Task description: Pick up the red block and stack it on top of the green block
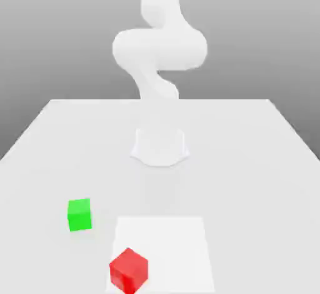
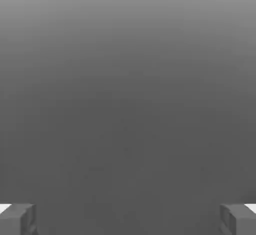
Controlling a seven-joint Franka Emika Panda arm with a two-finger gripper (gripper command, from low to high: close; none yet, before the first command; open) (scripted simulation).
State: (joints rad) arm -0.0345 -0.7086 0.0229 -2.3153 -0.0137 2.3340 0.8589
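A red block (image 1: 129,269) lies near the front of the table, on the left part of a paler square patch (image 1: 181,249). A green block (image 1: 79,214) rests on the table a little farther back and toward the exterior view's left, apart from the red one. The white arm (image 1: 159,49) rises at the back of the table and leaves the frame at the top. In the hand view my gripper (image 2: 128,219) stands open, its two grey fingertips (image 2: 17,219) wide apart with nothing between them, against a plain grey background.
The arm's round base (image 1: 160,146) sits on the white table (image 1: 250,161) at its middle back. The table's left and right edges slant inward toward the far side.
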